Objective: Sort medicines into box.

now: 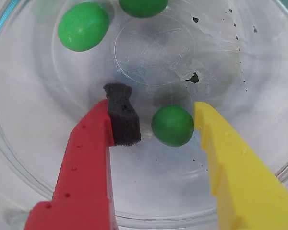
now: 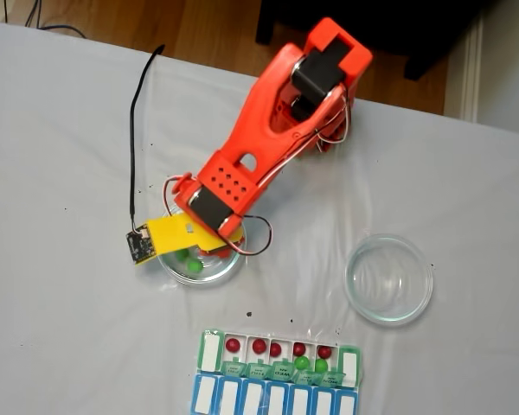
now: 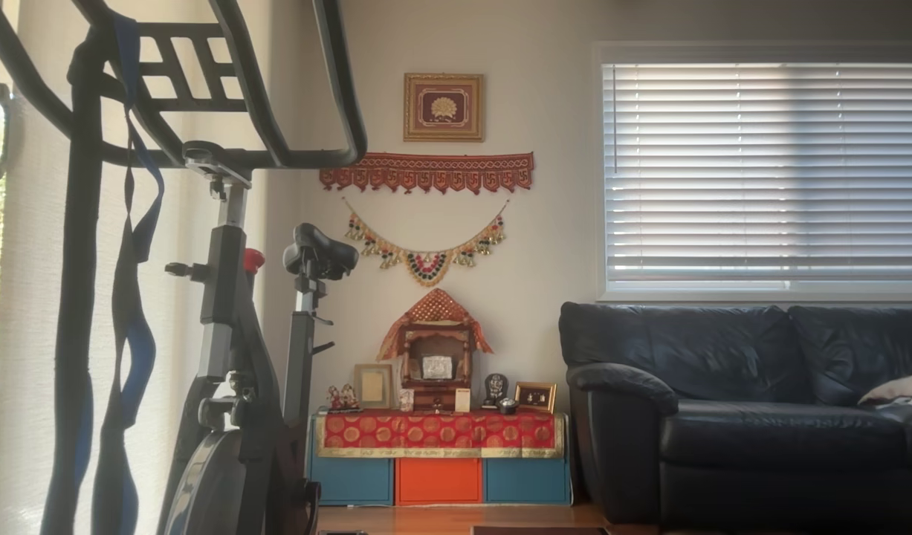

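Observation:
In the wrist view, three green medicines lie in a clear glass dish (image 1: 259, 158). One green ball (image 1: 173, 125) sits between the fingers of my open gripper (image 1: 161, 108). It lies close against the yellow finger (image 1: 221, 153), and a gap separates it from the black foam pad (image 1: 122, 117) on the red finger. Two more green balls (image 1: 83, 26) lie farther off near the top edge. In the fixed view, my gripper (image 2: 190, 251) hangs over that dish (image 2: 209, 275) at centre left. The box (image 2: 209, 350) lies near the bottom edge and holds several red balls (image 2: 259, 346) and two green ones (image 2: 301, 363).
An empty glass dish (image 2: 388, 278) stands to the right on the white table. A blue row of compartments (image 2: 268, 399) adjoins the box at the bottom edge. A black cable (image 2: 135, 130) and a small circuit board (image 2: 138, 245) lie left of the arm.

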Controlling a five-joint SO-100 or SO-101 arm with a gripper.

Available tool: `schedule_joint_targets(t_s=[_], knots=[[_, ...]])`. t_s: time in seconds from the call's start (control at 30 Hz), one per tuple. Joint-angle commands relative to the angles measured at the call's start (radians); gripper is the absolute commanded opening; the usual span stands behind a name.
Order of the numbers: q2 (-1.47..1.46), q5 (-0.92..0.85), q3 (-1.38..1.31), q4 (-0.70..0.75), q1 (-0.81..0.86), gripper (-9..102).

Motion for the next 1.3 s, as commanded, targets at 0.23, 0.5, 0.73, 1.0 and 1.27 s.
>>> schedule_joint_targets(t_s=[0.23,0.5,0.73,1.0,1.27], knots=[[-0.112,0.043,-0.224,0.187,-0.025,20],[-0.201,0.074,-0.314,0.259,-0.044,17],[-0.209,0.074,-0.310,0.264,-0.038,14],[-0.215,0.089,-0.291,0.249,-0.040,2],[-0.176,0.110,-0.249,0.181,-0.041,1]])
